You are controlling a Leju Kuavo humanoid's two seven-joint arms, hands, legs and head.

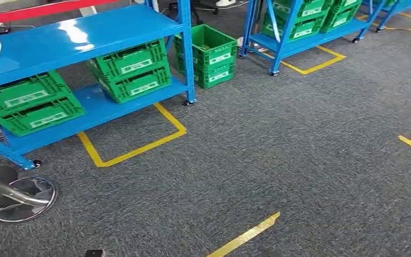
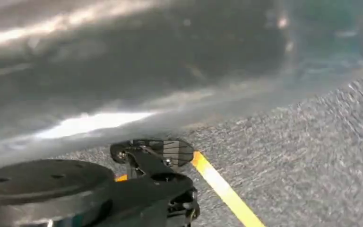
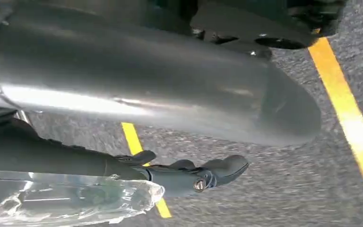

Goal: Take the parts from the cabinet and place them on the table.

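Carrying leg, as we judge it: on the left, the blue rack (image 1: pixel 75 32) holds green crates (image 1: pixel 29 104) on its lower shelf, with a chrome stand base (image 1: pixel 21 201) on the grey carpet (image 1: pixel 299 160) just in front of its near corner. Yellow floor tape (image 1: pixel 134 150) frames the rack's bay. Further right, a stack of two green crates (image 1: pixel 208 53) sits on the floor beside a second rack (image 1: pixel 278 48). We cannot tell whether the left hand is spread or closed, because its wrist view is blurred. The right hand (image 3: pixel 189 177) hangs low over the carpet with its dark fingers laid along a clear plastic bag (image 3: pixel 71 198). We take this bag to be the part, and it appears to be pinched against the hand rather than wrapped by it. That hold is our main worry. The film looks slick and crumpled, so the jolt of a step could work it loose and drop it on the floor before it gets to the table. The silver limb close beside the hand could also brush the bag and knock it free. A turn to the left brings another risk, since a foot could catch the chrome base or the rack's caster and upset the robot's balance.
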